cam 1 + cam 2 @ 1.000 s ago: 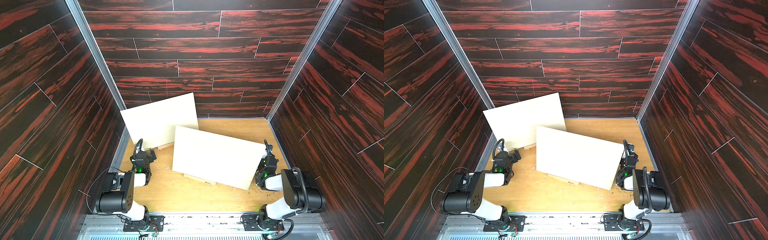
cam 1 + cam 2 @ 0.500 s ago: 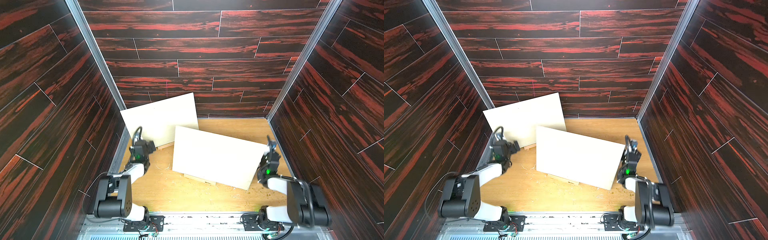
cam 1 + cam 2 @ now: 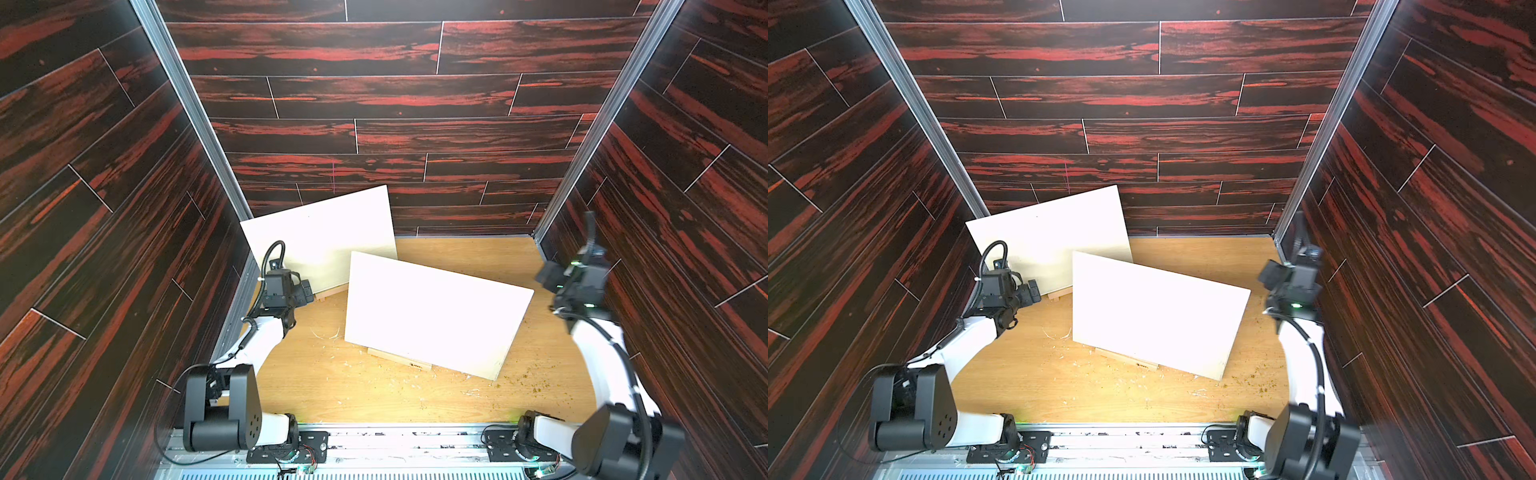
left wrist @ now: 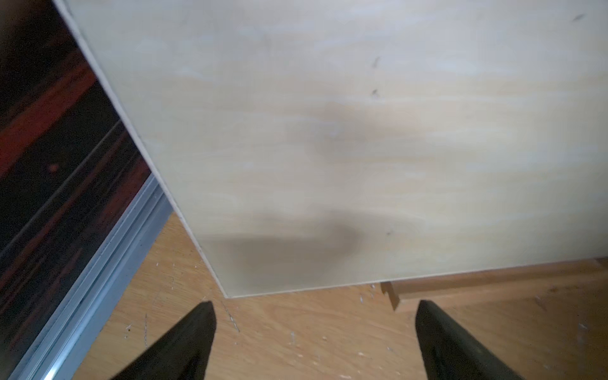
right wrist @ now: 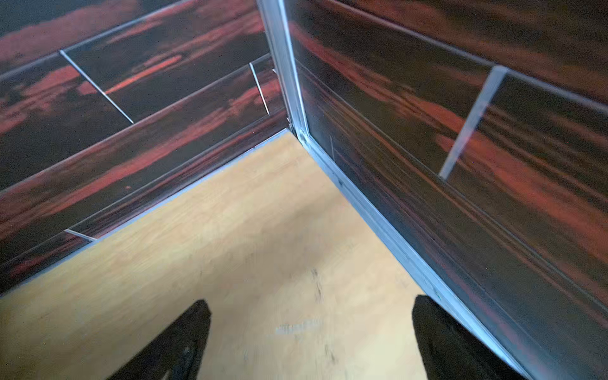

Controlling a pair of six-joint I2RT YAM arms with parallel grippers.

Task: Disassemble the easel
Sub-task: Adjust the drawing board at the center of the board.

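Observation:
Two pale boards stand tilted on wooden easel stands. The rear board (image 3: pixel 320 237) (image 3: pixel 1046 237) leans in the back left corner, with its easel foot (image 3: pixel 330 293) (image 4: pixel 460 289) showing under the lower edge. The front board (image 3: pixel 432 311) (image 3: pixel 1154 311) stands mid-floor on its easel base (image 3: pixel 399 359) (image 3: pixel 1127 361). My left gripper (image 3: pixel 305 291) (image 3: pixel 1032 293) (image 4: pixel 314 307) is open just short of the rear board's (image 4: pixel 362 148) lower corner, holding nothing. My right gripper (image 3: pixel 548 276) (image 3: pixel 1268 272) (image 5: pixel 309 304) is open and empty, raised by the right wall beyond the front board's right edge.
Dark red-streaked walls close in the wooden floor (image 3: pixel 469 253) on three sides. An aluminium rail (image 4: pixel 98 279) runs along the left wall close to my left gripper. The right wrist view faces the back right corner post (image 5: pixel 286 65). Small crumbs (image 3: pixel 523 380) lie near the front.
Both arms have unfolded and reached forward. The left gripper rose a little and tilted up by the rear board's lower corner. The right gripper rose and swung out toward the right wall. Both boards stay put.

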